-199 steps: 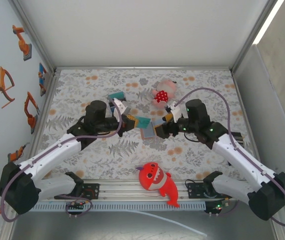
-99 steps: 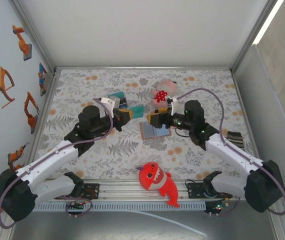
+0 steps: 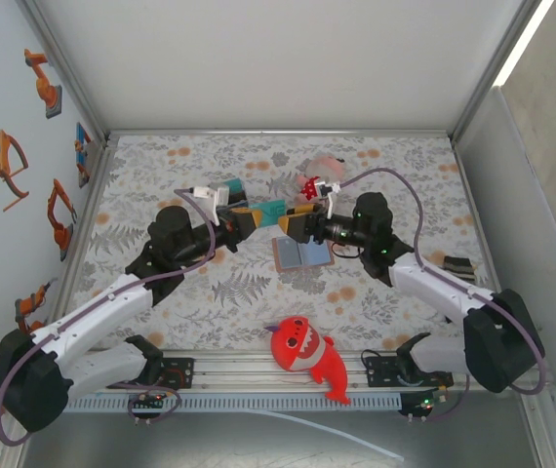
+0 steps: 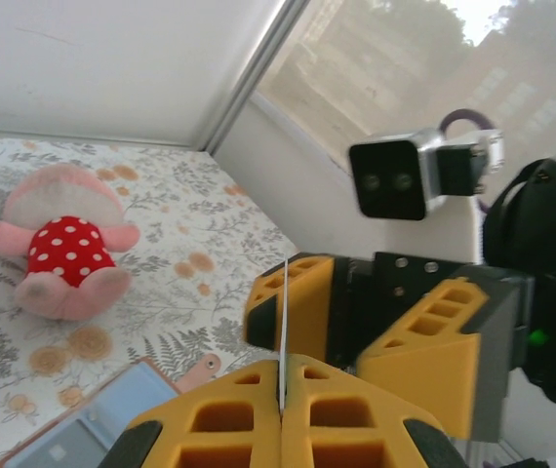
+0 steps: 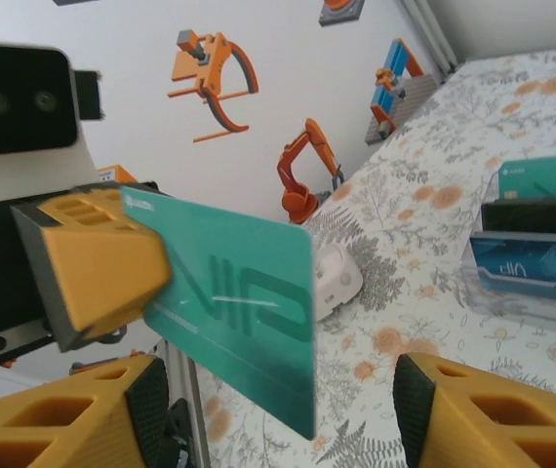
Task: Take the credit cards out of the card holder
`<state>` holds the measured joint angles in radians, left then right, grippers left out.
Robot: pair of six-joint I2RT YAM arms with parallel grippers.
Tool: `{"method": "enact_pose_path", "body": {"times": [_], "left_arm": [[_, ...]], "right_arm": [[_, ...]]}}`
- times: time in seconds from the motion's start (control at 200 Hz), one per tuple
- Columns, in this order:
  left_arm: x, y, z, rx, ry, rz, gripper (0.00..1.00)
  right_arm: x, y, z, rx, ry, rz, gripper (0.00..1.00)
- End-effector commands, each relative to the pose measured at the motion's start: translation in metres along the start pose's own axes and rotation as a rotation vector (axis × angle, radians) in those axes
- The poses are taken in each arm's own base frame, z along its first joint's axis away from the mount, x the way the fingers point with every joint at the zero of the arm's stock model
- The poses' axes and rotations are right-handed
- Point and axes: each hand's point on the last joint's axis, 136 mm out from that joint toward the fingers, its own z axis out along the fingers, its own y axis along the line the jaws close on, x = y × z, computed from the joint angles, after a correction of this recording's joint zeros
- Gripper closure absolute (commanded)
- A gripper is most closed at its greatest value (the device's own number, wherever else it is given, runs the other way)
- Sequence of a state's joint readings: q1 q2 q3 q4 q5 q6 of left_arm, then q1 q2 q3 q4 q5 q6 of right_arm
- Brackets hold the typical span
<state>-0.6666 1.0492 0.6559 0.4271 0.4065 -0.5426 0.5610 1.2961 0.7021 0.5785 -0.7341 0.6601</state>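
**Top view.** The left end effector [image 3: 249,218] is clamped on a teal card [image 3: 272,210], which it holds above the middle of the table [image 3: 151,166]. The right end effector [image 3: 295,224] faces it from 3 o'clock, jaws parted around the card's free end. The card holder [image 3: 302,254] lies open and flat on the table at 6 o'clock from the card. A pink plush toy [image 3: 319,175] sits at 12 o'clock from the right end effector. A red shark toy [image 3: 305,356] lies at 6 o'clock by the near edge. A clear holder with cards sits at 11 o'clock from the left end effector.

**Left wrist view.** You see the card edge-on, pinched between the closed yellow fingers [image 4: 356,414]. The card holder's blue-grey inside shows at 7 o'clock.

**Right wrist view.** The card's face hangs between the spread fingers [image 5: 73,414], with a gap on each side. The clear holder with cards stands at 3 o'clock.
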Motion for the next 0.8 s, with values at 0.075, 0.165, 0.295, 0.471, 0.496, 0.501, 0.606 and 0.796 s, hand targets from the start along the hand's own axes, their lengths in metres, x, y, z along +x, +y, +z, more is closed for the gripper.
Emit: {"method": "enact_pose_path", "body": {"times": [0.075, 0.165, 0.295, 0.471, 0.496, 0.501, 0.606, 0.796], "left_arm": [[-0.006, -0.016, 0.003, 0.096, -0.01, -0.005, 1.0], [-0.002, -0.013, 0.004, 0.094, -0.002, -0.011, 1.0], [-0.001, -0.01, 0.004, 0.097, -0.008, -0.02, 1.0], [-0.003, -0.007, 0.003, 0.083, 0.004, -0.012, 0.68], [-0.003, -0.005, 0.002, 0.076, 0.012, -0.01, 0.55], [-0.003, -0.006, 0.002, 0.076, 0.012, -0.006, 0.53], [-0.005, -0.006, -0.003, 0.047, 0.05, 0.039, 0.24], [-0.012, -0.014, -0.019, -0.01, 0.133, 0.188, 0.06]], "right_arm": [[-0.01, 0.028, 0.006, -0.164, -0.014, -0.02, 0.52], [-0.013, 0.039, 0.005, -0.221, -0.015, -0.031, 0.69], [-0.014, 0.044, 0.002, -0.231, -0.02, -0.044, 0.93], [-0.012, 0.047, -0.001, -0.238, -0.019, -0.056, 1.0], [-0.012, 0.047, -0.002, -0.239, -0.018, -0.059, 1.0], [-0.012, 0.048, -0.002, -0.24, -0.019, -0.06, 1.0], [-0.009, 0.048, -0.003, -0.238, -0.01, -0.065, 1.0], [0.002, 0.039, -0.003, -0.188, 0.047, -0.062, 1.0]]}}
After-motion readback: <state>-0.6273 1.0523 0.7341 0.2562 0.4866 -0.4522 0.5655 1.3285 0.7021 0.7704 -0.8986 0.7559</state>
